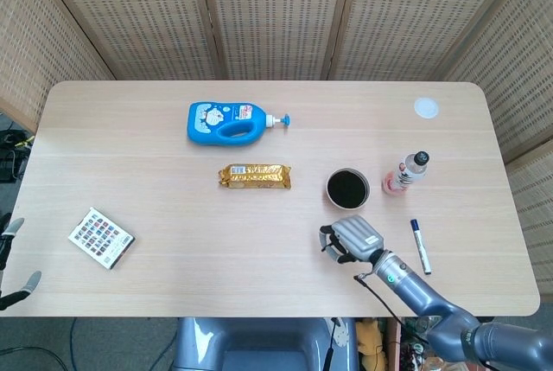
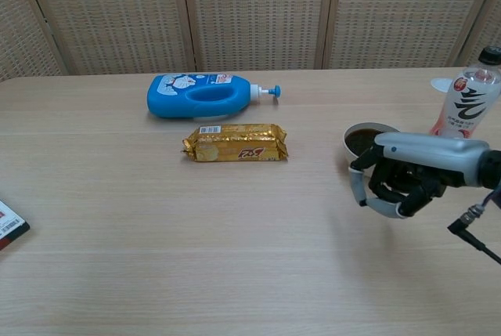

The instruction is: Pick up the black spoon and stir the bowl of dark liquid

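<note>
Spoon unseen, marker (image 1: 420, 246) head view only

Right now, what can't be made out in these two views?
- Black spoon: not discernible in either view; the right hand has curled fingers that hide whatever it holds.
- Bowl: chest view, near side covered by that hand.
- Left hand: head view, cut off by the left edge.
- Card pack: chest view, cropped by the edge.

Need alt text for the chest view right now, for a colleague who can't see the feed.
The right hand, fingers curled, hangs above the table just in front of the bowl of dark liquid; whether it holds the spoon cannot be told. A pink drink bottle stands behind it, with a blue detergent bottle and gold snack pack to the left.
</note>
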